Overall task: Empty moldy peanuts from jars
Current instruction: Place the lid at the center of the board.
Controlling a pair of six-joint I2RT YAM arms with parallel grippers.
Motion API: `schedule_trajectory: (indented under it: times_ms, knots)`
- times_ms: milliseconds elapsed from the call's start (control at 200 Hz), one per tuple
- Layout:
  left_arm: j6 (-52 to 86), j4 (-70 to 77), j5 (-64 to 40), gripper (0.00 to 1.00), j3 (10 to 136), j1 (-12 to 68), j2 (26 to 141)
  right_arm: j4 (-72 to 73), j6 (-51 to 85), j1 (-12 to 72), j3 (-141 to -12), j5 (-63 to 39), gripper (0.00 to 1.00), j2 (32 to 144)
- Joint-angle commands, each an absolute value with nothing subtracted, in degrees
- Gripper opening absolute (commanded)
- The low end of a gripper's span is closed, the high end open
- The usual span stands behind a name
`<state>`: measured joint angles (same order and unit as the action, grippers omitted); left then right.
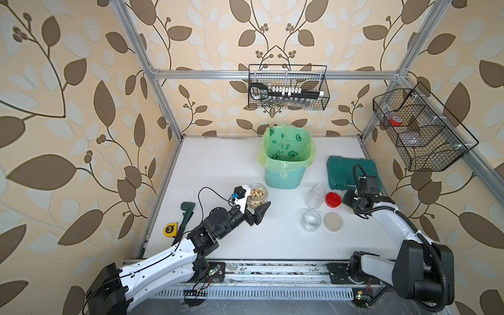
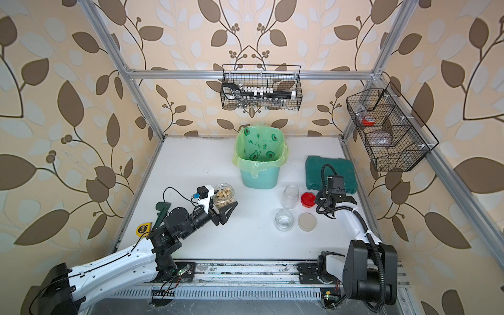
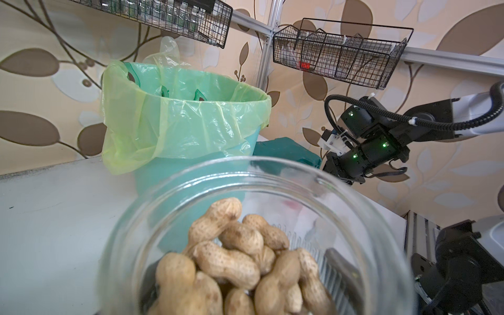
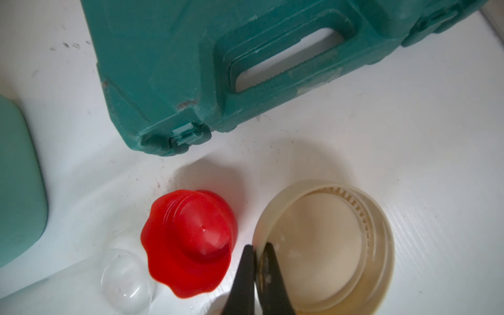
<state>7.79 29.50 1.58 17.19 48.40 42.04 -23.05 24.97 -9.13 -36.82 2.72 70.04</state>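
Over the left half of the white desk (image 1: pixel 231 169), the left pincer (image 1: pixel 257 205) is clamped on the peanut jar (image 1: pixel 257 195), its jaws spread wide on either side of the glass. The left wrist view shows a ribbed pad against the wall of the peanut jar (image 3: pixel 272 163). This clear, squat jar has no lid, its mouth faces up, and the peanuts (image 3: pixel 229 245), tan and in their shells, fill its lower part. It is near and to the left of the mint-green bin (image 1: pixel 285 177), which is lined with a green bag (image 1: pixel 275 161) and stands at the far middle of the desk. The jar is lifted off the desk. To the right of the bin, an empty tall jar (image 1: pixel 316 196) stands open with the red lid (image 1: pixel 333 199) just beside it on its right. Nearer, an empty squat jar (image 1: pixel 311 219) stands next to a second beige lid (image 1: pixel 333 221), which lies flat. The right pincer (image 4: pixel 257 253) hangs just right of the red lid, in front of the dark green case (image 1: pixel 343 169). Its jaws are together on the rim of a beige lid (image 4: pixel 321 245), which is turned inside up. At the left edge of the desk lie a yellow tape measure (image 1: pixel 170 229) and a green tool (image 1: pixel 185 215). Two wire baskets hang above, one on the far wall (image 1: pixel 287 87) and one on the right (image 1: pixel 422 131).
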Motion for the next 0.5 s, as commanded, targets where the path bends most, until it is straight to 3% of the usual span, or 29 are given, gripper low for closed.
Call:
schedule_trajectory:
  times_ms: [0, 215, 300, 500]
  knots:
    - [7.29, 33.32, -0.07, 0.00, 18.49, 48.60, 40.50, -21.19, 24.01, -9.38, -37.01, 0.73, 0.00, 72.74]
    - [8.18, 33.51, -1.12, 0.00, 18.49, 48.61, 40.52, -20.97, 23.82, -9.40, -37.88, 0.00, 0.00, 75.07]
    - [8.34, 33.41, -1.72, 0.00, 18.52, 48.61, 40.36, -20.74, 23.51, -9.54, -37.77, -0.84, 0.13, 75.02]
    - [8.53, 33.42, -3.03, 0.00, 17.80, 48.60, 38.55, -19.86, 23.45, -9.58, -36.79, -2.84, 0.55, 72.13]
